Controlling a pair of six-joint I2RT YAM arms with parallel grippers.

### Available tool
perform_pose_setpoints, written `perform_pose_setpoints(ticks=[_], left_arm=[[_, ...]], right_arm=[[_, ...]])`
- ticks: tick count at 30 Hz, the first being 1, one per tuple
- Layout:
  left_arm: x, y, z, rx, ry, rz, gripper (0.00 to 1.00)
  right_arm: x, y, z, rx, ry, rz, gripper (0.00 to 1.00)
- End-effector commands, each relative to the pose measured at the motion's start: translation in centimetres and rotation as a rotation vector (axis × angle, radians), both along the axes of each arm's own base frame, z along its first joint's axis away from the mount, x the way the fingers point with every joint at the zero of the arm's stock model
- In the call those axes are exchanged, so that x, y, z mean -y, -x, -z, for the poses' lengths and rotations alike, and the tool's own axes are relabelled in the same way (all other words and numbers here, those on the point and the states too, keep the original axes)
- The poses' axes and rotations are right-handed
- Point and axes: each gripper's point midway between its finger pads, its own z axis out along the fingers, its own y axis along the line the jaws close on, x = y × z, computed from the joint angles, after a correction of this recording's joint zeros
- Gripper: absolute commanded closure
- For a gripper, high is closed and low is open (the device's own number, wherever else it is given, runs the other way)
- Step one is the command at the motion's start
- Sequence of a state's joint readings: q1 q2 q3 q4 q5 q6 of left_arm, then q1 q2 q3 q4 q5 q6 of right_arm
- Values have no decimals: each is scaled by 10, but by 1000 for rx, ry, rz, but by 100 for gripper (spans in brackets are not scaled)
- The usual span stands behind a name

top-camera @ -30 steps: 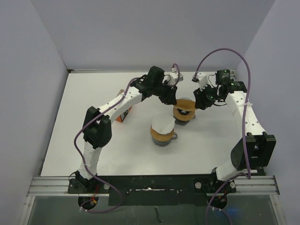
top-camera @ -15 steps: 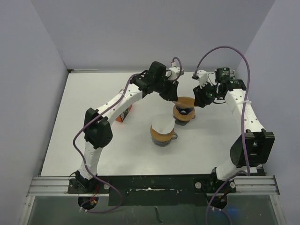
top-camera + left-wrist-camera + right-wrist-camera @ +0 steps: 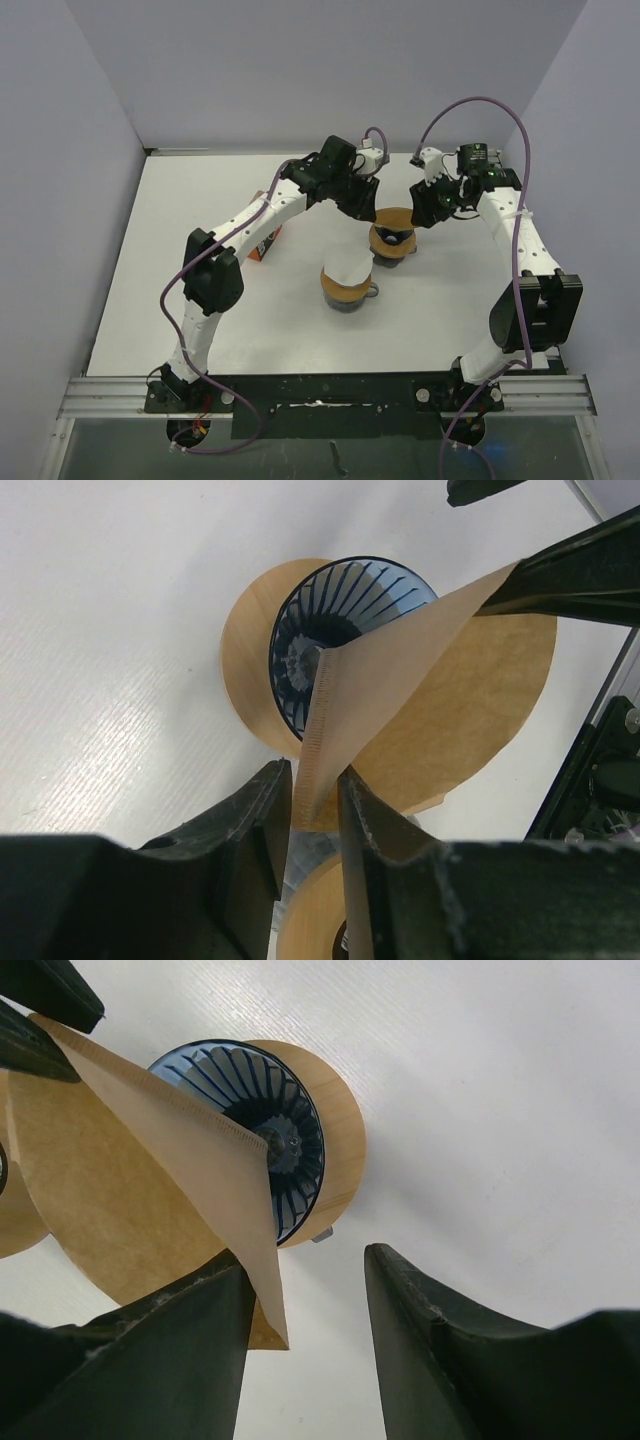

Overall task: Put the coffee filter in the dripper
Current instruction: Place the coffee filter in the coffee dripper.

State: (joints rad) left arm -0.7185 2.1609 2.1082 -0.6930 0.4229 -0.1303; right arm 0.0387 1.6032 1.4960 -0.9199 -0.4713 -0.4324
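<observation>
Above the dripper [image 3: 392,243] hangs the brown coffee filter [image 3: 398,216], folded flat into a fan, with its point tilted down towards the blue ribbed cone. It's not seated in there yet! From the left wrist camera, the left gripper [image 3: 315,780] has its fingers opening slightly on the filter's seamed edge, the paper loose between them. The right gripper [image 3: 305,1260] is over on the opposite side with its fingers spread wide and the filter's edge between them. One corner of the filter sits just beside the inner face of one finger [image 3: 200,1330]. The dripper's wooden collar sits on a cup on the white table [image 3: 200,200]. Nearer the arm bases stands a second dripper [image 3: 345,290], topped with a white filter [image 3: 345,268]. An orange box [image 3: 265,245] peeks out from under the left arm.
</observation>
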Motion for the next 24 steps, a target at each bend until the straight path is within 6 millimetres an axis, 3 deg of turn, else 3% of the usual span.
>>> perform_pose_setpoints(ticks=[1,7,24], left_arm=[[4,-6,-17,32,31,-31,71],[8,-14,-14,29,31,-51,50],[21,-23,14,-22,13,-38,47]], right_arm=[[1,-8,-6,36,-23,38,52],[2,-7,2,12,-25,61,51],[0,-11,21,-25,-33,78,50]])
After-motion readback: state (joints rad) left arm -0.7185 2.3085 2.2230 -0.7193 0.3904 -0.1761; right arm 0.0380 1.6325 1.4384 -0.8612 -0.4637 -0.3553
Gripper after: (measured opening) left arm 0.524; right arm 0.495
